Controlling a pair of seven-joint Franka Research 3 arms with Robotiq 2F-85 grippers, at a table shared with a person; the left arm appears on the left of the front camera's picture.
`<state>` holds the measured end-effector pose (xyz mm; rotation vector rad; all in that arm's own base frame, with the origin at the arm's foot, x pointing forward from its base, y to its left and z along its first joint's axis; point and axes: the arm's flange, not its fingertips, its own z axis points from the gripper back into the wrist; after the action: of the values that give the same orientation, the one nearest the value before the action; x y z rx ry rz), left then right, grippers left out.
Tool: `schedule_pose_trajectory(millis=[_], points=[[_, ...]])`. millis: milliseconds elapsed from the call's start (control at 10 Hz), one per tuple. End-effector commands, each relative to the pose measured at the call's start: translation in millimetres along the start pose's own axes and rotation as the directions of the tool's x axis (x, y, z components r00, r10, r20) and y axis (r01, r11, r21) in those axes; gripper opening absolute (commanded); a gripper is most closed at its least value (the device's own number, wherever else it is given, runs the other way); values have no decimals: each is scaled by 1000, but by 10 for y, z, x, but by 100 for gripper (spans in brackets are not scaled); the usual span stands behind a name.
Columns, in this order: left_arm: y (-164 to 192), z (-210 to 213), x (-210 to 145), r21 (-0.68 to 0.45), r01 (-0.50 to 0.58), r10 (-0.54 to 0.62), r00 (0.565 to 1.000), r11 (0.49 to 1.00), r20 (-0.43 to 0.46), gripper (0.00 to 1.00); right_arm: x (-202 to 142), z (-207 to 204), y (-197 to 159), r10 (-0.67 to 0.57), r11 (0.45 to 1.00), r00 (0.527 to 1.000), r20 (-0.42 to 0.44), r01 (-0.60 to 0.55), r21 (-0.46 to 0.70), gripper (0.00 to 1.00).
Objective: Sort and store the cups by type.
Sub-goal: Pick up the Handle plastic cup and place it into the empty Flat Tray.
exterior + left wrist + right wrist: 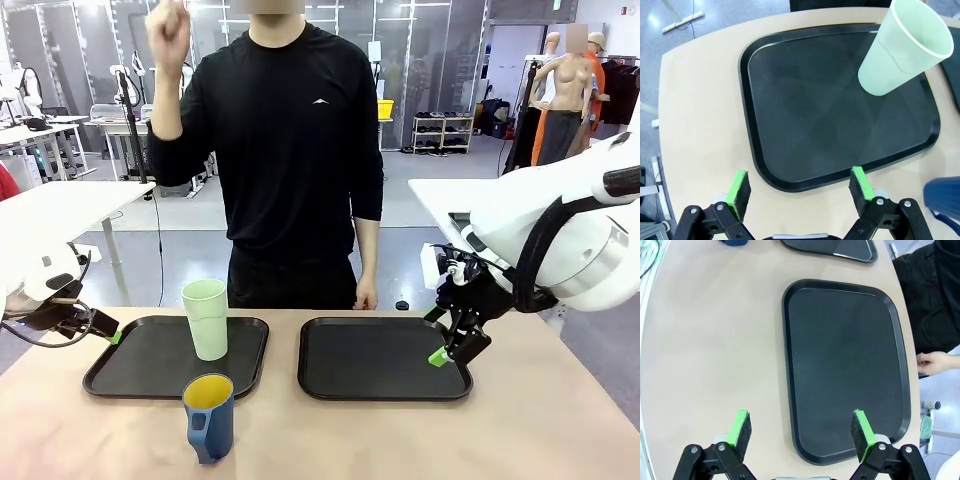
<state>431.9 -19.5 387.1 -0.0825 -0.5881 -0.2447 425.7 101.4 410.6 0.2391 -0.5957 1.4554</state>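
Currently hovering with left claw and right claw spread (pinching nothing); holding still, clear of the tall mint tumbler and the blue mug.

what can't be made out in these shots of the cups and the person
- blue mug: left wrist view, cut off by the right and bottom edges, so most of it is out of frame. In the right wrist view, just a sliver at the top edge.
- mint tumbler: front view, its own wall hides the inside.
- person's raised hand: front view, blurred and up against the top edge; unclear whether it holds anything.
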Motion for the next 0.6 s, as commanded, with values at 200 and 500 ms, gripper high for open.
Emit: schedule_pose_trajectory(millis=[200, 500], points=[[-1, 7, 9, 0, 0, 0, 1000, 1000, 3, 100, 1, 7, 6, 0, 1000, 1000, -11, 0, -8, 100], [-1, 7, 9, 0, 0, 0, 1000, 1000, 3, 100, 1, 7, 6, 0, 1000, 1000, -11, 0, -8, 100]])
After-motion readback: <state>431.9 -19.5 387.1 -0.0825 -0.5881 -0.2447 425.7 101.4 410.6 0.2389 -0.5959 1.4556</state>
